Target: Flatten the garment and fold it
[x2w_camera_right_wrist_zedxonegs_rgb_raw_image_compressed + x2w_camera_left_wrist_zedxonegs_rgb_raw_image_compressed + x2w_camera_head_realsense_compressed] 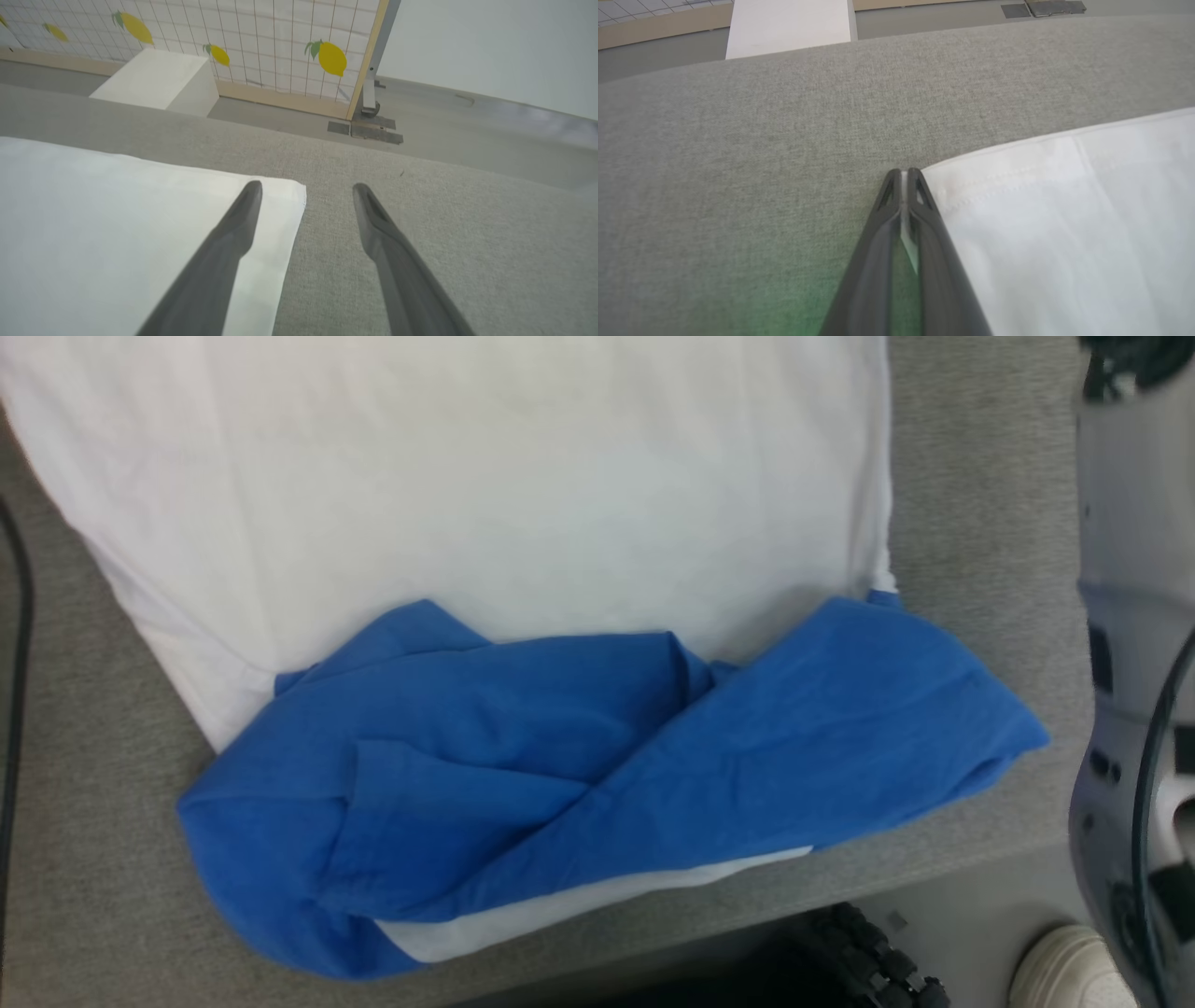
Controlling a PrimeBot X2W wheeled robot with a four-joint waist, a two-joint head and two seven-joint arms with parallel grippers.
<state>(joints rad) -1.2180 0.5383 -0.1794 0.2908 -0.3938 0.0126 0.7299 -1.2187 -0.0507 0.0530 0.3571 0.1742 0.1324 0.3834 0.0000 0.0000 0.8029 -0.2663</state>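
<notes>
**Item:** shirt (523, 523), white body, blue sleeves (560, 756).

**Location:** Lay spread on the grey table (971, 476). In the head view the white body ran toward 12 o'clock. The sleeves were crossed over one another at 6 o'clock, bunched and creased, near the table's front edge.

**Condition:** The body was mostly flat with faint wrinkles. The sleeve end was not yet smoothed, so flattening looked unfinished and folding not begun.

**Left gripper** (902, 179): Fingers were pressed together at a hemmed white corner, a thin sliver of white cloth caught between them. The rest of the shirt lay from 3 to 5 o'clock in that wrist view.

**Right gripper** (307, 186): Fingers stood wide apart and held nothing. They straddled another white corner, with one finger above the cloth at 9 o'clock and the other above bare table at 3 o'clock.

**Handling notes:** Judged light, thin and limp. It should drape from any pinch and drag across the fabric tabletop rather than slide freely. The stitched hem corners were the firmest places to take hold. Both corners would need lifting evenly, or the body would skew.

**Also present:** pale forearm (1120, 616) at 3 o'clock and a shoe (1064, 971) at 5 o'clock in the head view.
</notes>
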